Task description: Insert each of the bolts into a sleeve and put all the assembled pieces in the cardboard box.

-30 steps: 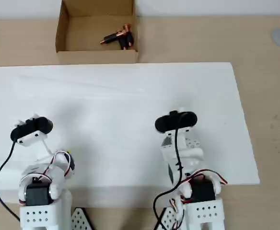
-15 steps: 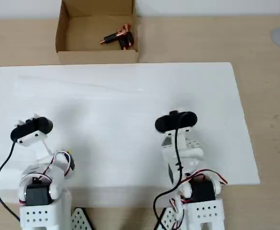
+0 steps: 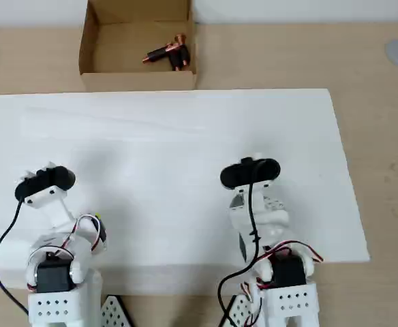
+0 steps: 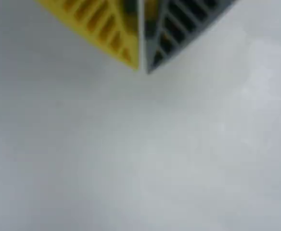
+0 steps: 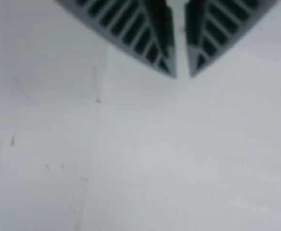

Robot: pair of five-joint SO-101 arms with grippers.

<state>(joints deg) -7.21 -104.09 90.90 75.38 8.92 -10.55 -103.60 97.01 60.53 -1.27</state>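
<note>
While both arms sit folded low at the near edge of the desk (image 3: 376,122), each end effector hangs just above a white sheet (image 3: 185,136) that covers most of the desk. The left end effector (image 4: 141,65), with one yellow finger and one grey, is closed to a hairline slit and holds nothing. The right end effector (image 5: 180,72), with both fingers grey, is closed to a narrow slit and also holds nothing. Well ahead of the left end effector, beyond the sheet's far edge, an open cardboard box (image 3: 90,48) stands on the bare desk. Inside it lie the assembled pieces (image 3: 168,51), copper-coloured bolts pushed into dark sleeves, bunched in the corner of the box nearest the right end effector, touching one another; how many there are cannot be told. Judged from this, the task looks finished or nearly so. The pieces appear small, light and rigid, probably metal with smooth round sides, so they would likely roll and could slip from a loose pinch. The surest hold would be across the middle of the dark sleeve, squarely, so the bolt stays seated. No brand, label or writing can be read on the box, the sheet or the arms.
</note>
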